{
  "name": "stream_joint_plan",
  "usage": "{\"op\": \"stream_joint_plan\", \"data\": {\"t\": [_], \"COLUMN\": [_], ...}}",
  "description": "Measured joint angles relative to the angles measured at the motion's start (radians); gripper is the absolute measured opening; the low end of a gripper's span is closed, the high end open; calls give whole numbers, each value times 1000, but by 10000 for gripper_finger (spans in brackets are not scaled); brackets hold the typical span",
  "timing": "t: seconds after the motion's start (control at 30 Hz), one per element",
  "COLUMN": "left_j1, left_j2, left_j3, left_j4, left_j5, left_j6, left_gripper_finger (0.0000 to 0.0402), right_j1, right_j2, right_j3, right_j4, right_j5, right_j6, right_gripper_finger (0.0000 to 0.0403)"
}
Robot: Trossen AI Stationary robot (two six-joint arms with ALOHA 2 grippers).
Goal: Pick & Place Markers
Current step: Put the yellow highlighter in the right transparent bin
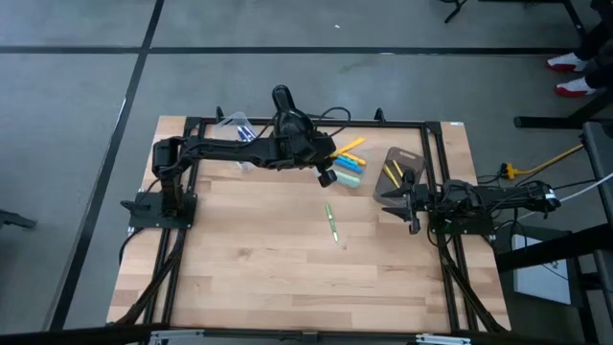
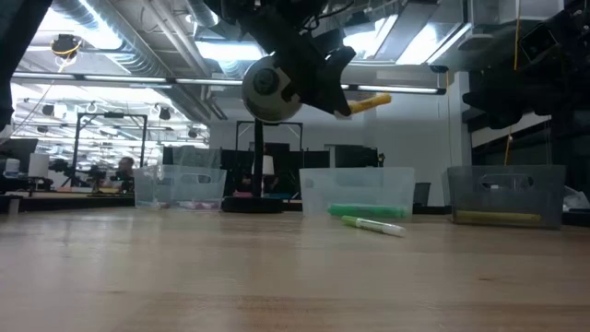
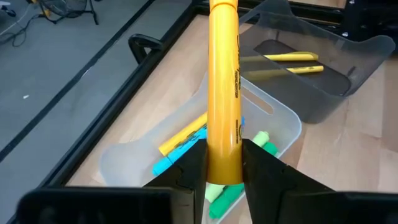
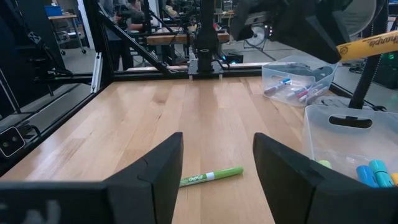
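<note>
My left gripper (image 1: 329, 165) hangs above a clear tub (image 1: 351, 172) at the table's far middle and is shut on an orange marker (image 3: 224, 74). That tub (image 3: 283, 121) holds cyan, yellow and green markers (image 3: 183, 140). One green marker (image 1: 331, 222) lies flat on the bare wood; it also shows in the low view (image 2: 373, 224) and the right wrist view (image 4: 211, 176). My right gripper (image 4: 217, 152) waits open near the table's right edge (image 1: 409, 206), its fingers pointing toward the green marker. My left gripper pinches the orange marker between its two fingers (image 3: 194, 163), near one end (image 3: 224, 163). The marker lies along the fingers and sticks out forward past their tips. It is lifted clear above the clear tub, roughly level, with its free end (image 2: 373, 101) pointing toward the table's far right.
A grey tub (image 1: 402, 171) with yellow markers (image 3: 289, 58) stands right of the clear tub, close to my right gripper. A third clear tub (image 1: 239, 129) with markers stands at the far edge near a black lamp base (image 1: 283, 101). The near half of the table is bare wood.
</note>
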Motion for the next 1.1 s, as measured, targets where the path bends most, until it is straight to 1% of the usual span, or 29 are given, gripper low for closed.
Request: {"op": "stream_joint_plan", "data": {"t": [0.13, 0.27, 0.33, 0.4, 0.43, 0.53, 0.67, 0.9, 1.0, 1.1], "left_j1": [-6, -32, -43, -48, -51, -55, -53, -43, -40, -36], "left_j2": [6, 6, 6, 6, 6, 6, 6, 6, 6, 7], "left_j3": [0, 0, 0, 0, 0, 0, 0, 0, 0, 0], "left_j4": [-4, 11, 31, 37, 33, 25, 23, -7, -6, -6], "left_j5": [-8, -83, -72, -20, -10, -36, -79, -82, -83, -99], "left_j6": [17, 69, 109, 160, 179, 202, 193, 72, 63, 62], "left_gripper_finger": [74, 81, 82, 79, 77, 73, 83, 86, 89, 102], "right_j1": [0, 0, 0, 0, 0, 0, 0, 0, 0, 0], "right_j2": [0, 0, 0, 0, 0, 0, 0, 0, 0, 0], "right_j3": [0, 0, 0, 0, 0, 0, 0, 0, 0, 0], "right_j4": [0, 0, 0, 0, 0, 0, 0, 0, 0, 0], "right_j5": [0, 0, 0, 0, 0, 0, 0, 0, 0, 0], "right_j6": [0, 0, 0, 0, 0, 0, 0, 0, 0, 0], "right_gripper_finger": [194, 194, 194, 194, 194, 194, 194, 194, 194, 194]}}
